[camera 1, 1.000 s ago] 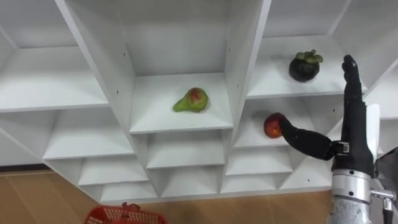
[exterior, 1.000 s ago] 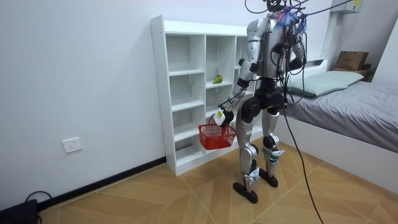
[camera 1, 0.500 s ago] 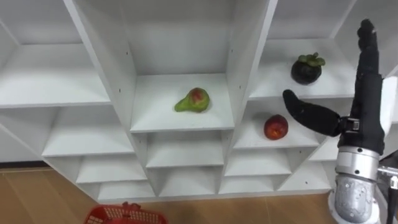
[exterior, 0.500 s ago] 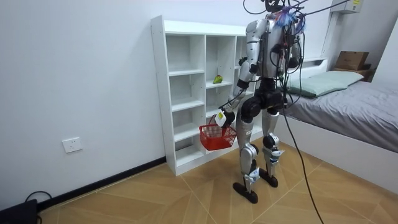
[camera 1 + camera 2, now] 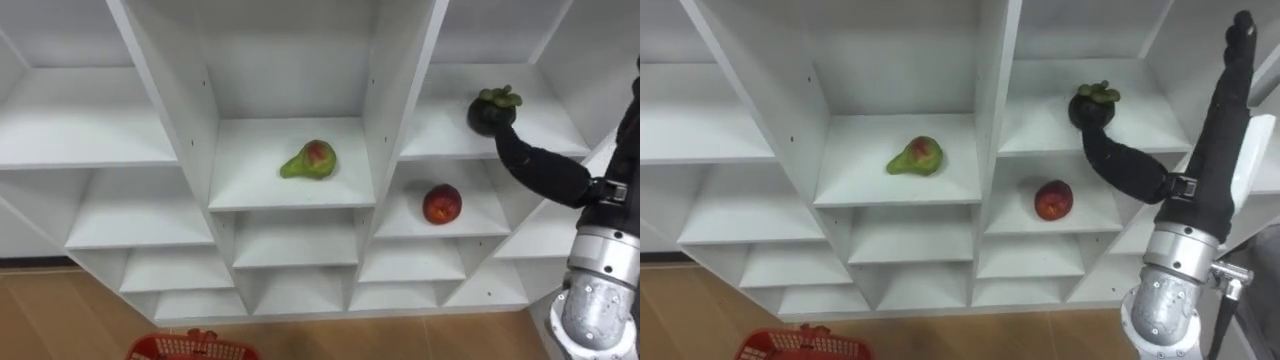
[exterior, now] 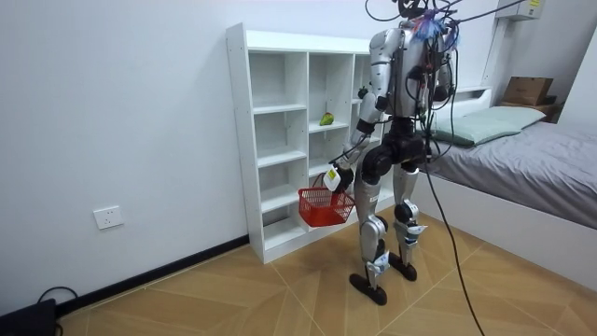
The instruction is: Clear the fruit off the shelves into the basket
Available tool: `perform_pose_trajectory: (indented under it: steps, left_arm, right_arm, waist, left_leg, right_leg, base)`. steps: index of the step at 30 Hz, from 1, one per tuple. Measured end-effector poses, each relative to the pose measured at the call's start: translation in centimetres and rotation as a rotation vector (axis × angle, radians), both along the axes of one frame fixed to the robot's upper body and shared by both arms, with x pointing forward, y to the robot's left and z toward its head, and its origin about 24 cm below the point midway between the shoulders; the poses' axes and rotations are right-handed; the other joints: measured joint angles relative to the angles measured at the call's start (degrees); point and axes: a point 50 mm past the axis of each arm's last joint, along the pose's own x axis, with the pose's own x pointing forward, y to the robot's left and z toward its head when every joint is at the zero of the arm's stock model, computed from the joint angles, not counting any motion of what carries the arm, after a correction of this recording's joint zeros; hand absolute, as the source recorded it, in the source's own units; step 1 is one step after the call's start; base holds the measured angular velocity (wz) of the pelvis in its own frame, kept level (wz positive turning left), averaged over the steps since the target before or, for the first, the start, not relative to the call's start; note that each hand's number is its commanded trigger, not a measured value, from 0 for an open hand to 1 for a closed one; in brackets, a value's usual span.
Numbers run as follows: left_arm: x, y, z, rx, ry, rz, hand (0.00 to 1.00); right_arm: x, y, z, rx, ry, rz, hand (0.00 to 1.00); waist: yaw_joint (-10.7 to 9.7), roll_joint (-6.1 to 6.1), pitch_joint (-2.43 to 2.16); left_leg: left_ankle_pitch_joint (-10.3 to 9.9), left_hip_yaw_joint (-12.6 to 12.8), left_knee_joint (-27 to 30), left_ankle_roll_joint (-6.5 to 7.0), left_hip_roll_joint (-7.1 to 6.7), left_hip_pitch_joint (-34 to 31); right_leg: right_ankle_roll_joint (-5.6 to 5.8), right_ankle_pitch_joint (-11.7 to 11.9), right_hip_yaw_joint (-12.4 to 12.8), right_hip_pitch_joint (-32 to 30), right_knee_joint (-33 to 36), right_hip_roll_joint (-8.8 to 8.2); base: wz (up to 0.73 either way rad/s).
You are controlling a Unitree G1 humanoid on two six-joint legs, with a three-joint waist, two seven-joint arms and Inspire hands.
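We are lifting our right hand (image 5: pixel 1198 185) away from the red fruit (image 5: pixel 1053 200), which is now lying just below the thumb, untouched on its shelf. The thumb tip is now arriving at the mangosteen (image 5: pixel 1092 106) one shelf higher; we cannot tell whether it is touching yet. The hand is spread wide, with straight fingers pointing up and nothing held. The pear (image 5: pixel 917 157) is sitting well to the hand's left. The basket (image 6: pixel 325 205) is hanging from our left hand (image 6: pixel 333 178), which is closed around its handle. We judge the mangosteen is becoming the first pick, and all three fruits are still waiting.
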Motion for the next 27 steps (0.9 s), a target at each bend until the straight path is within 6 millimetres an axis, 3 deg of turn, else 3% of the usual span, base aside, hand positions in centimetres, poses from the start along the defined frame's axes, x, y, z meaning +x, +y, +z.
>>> perform_pose_trajectory:
  steps: [5, 10, 14, 17, 23, 27]
  left_arm:
    - [0.2, 0.1, 0.1, 0.014, -0.001, -0.022, 1.00]
    - [0.5, 0.1, 0.1, 0.017, -0.002, -0.027, 1.00]
    - [0.8, 0.2, 0.1, 0.020, 0.002, -0.027, 1.00]
    - [0.7, 0.3, 0.1, 0.023, 0.013, -0.022, 1.00]
    - [0.7, 0.5, 0.1, 0.026, 0.029, -0.001, 1.00]
    - [0.9, 0.5, 0.1, 0.010, 0.027, -0.011, 1.00]
  right_arm:
    - [0.1, -0.4, -0.1, -0.021, 0.016, 0.011, 0.00]
    - [0.5, -0.7, -1.6, -0.007, 0.110, 0.043, 0.00]
    - [0.6, -0.7, -2.1, 0.018, 0.165, 0.092, 0.00]
    - [0.8, -0.7, -2.5, 0.029, 0.205, 0.112, 0.00]
    - [2.0, -0.5, -1.8, 0.039, 0.205, 0.148, 0.00]
    - [3.2, -0.1, -0.6, 0.076, 0.162, 0.208, 0.00]
  waist:
    - [-0.1, 0.11, 0.00]
    - [0.1, -0.08, -0.07]
    - [0.1, -0.57, 0.04]
    - [0.2, -1.40, -0.21]
    - [0.1, -1.80, -0.35]
    - [0.1, -1.53, -0.09]
  left_leg:
    - [0.0, -0.6, 0.1, -0.01, -0.02, -0.2]
    - [0.0, -0.8, 0.1, -0.01, -0.03, -0.5]
    - [0.0, -0.8, 0.0, -0.01, -0.03, -0.5]
    - [0.0, -0.9, 0.0, -0.01, -0.03, -0.5]
    - [0.0, -1.0, 0.4, -0.01, -0.03, -0.5]
    - [0.0, -1.0, 0.7, -0.01, 0.00, -0.3]
  right_leg:
    - [0.00, 0.0, -0.5, -0.1, -0.2, -0.03]
    - [-0.01, 0.0, -0.6, -0.1, -0.6, -0.05]
    - [-0.01, 0.0, -0.6, -0.1, -0.7, -0.04]
    - [-0.01, 0.0, -0.6, -0.1, -0.6, -0.04]
    - [-0.08, 0.1, -0.8, 0.1, -0.4, -0.10]
    - [-0.09, 0.1, -0.8, 0.2, 0.2, -0.14]
  base:
    - [0.06]
    - [0.00]
    - [0.00]
    - [0.00]
    - [0.00]
    - [0.00]
